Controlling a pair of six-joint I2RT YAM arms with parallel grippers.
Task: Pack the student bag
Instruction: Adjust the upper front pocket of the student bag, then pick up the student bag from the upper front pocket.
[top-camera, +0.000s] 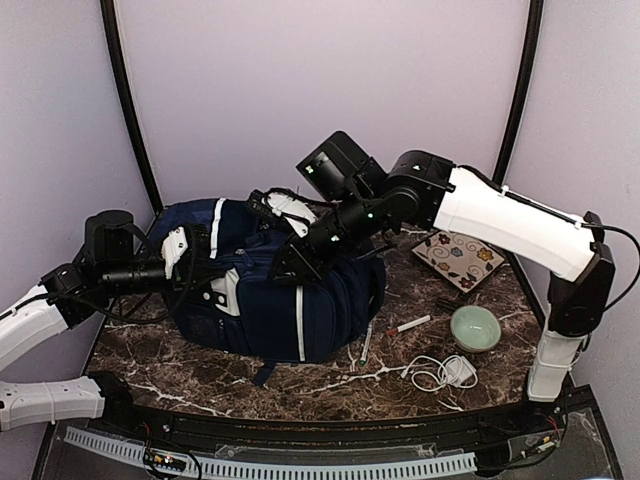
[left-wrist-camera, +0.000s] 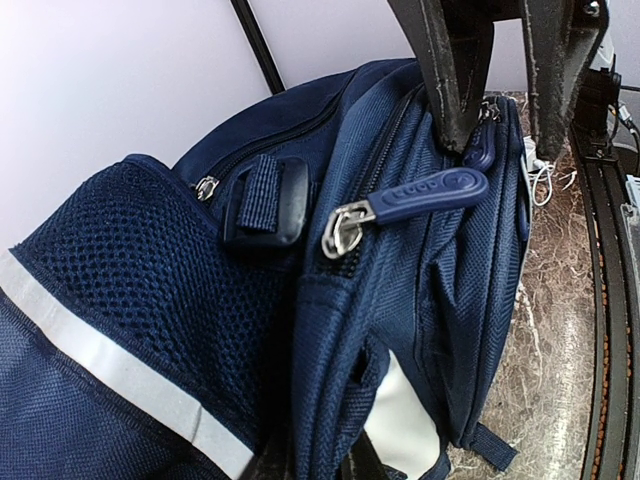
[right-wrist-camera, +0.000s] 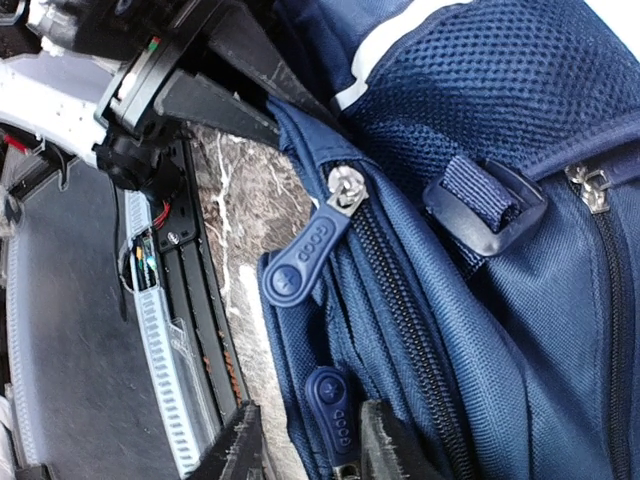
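Left jaws tight on student bag (top-camera: 268, 318), right jaws apart

The student bag (top-camera: 270, 300) fills the left and middle of the counter (top-camera: 180, 370), leaving you a bare strip along the near edge. On the right, a pen (top-camera: 408, 325), bowl (top-camera: 475, 327), white cable (top-camera: 440, 372) and patterned pad (top-camera: 460, 258) lie close together, with narrow gaps between.

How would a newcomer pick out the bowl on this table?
Start at the large navy-blue fabric backpack on the dark marbled table. To its right, past the white red-tipped marker, sits a small pale green bowl. It alone is round and hollow, between the flat floral-patterned case behind and the white coiled cable in front.
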